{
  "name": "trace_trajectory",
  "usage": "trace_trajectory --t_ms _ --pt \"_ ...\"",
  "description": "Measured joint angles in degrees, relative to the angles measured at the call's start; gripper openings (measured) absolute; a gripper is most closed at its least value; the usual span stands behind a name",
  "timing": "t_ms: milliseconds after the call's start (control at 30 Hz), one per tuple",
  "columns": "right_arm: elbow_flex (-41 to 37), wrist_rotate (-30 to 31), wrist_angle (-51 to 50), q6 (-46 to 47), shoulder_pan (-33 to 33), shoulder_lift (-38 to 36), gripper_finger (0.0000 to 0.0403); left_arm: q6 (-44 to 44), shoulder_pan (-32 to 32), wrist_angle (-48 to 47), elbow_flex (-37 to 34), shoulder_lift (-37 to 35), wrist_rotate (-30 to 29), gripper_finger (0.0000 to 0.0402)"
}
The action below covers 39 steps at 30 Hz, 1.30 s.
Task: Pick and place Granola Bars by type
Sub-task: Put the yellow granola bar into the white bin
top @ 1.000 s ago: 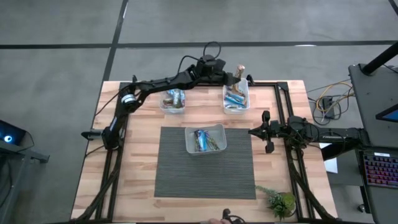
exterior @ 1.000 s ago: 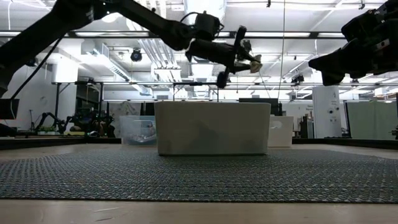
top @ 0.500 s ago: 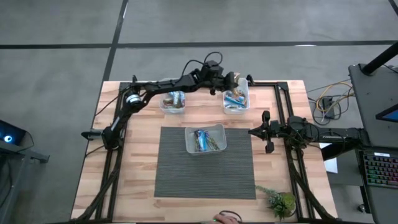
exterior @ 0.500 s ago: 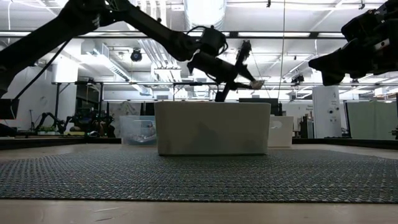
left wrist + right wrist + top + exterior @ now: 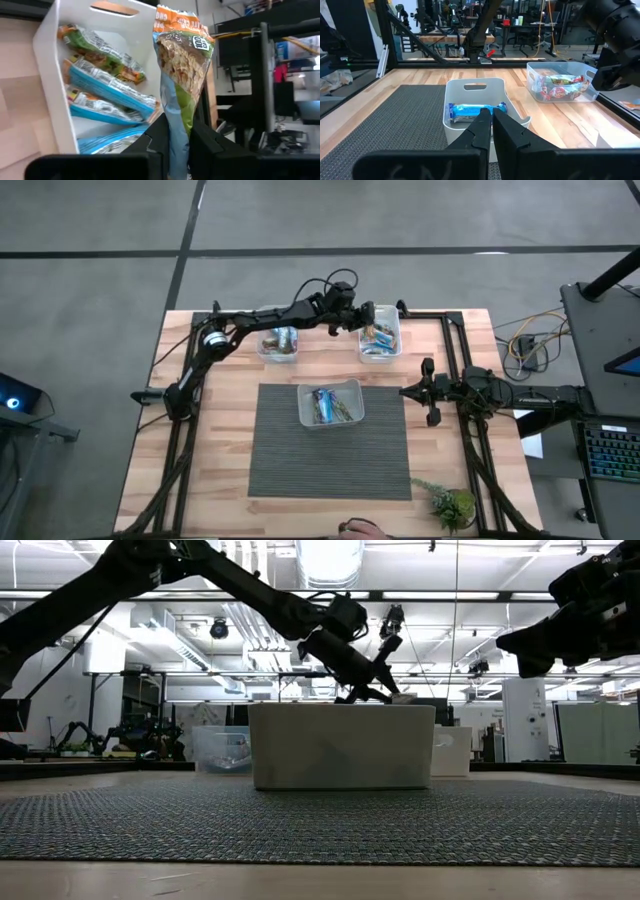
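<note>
Above the far right tub (image 5: 381, 338), a granola bar (image 5: 181, 80) is gripped upright in the left gripper (image 5: 362, 319) fingers; the right gripper (image 5: 407, 391) is closed and empty.

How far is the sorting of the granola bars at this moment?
Done: several wrapped bars lie in the two far clear plastic tubs. In hand: the left gripper holds an orange-and-green wrapped bar over the right-hand tub. Left: bars in the white centre tub. The right gripper waits, shut.

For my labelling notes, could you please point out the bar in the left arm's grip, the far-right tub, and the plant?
held granola bar (image 5: 181, 70), left wrist view, wrapper's printed face.
far-right tub (image 5: 396, 336), high view, right wall.
plant (image 5: 452, 505), high view, leaves.
</note>
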Motion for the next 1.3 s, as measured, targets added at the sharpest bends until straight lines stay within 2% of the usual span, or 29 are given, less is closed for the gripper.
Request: trace_trajectory --t_ms 600,733,1100,1300 --pt "0.0 0.0 0.0 0.0 0.0 0.0 0.0009 0.8 -0.2 2.6 0.0 0.0 -0.6 0.003" --pt "0.0 0.0 0.0 0.0 0.0 0.0 0.0009 1.7 -0.2 3.2 0.0 0.0 1.1 0.0032" --pt "0.0 0.0 0.0 0.0 0.0 0.0 0.0009 1.0 -0.3 3.2 0.0 0.0 -1.1 0.0092" --pt "0.0 0.0 0.0 0.0 0.0 0.0 0.0009 1.2 -0.6 3.2 0.0 0.0 -0.8 0.0109"
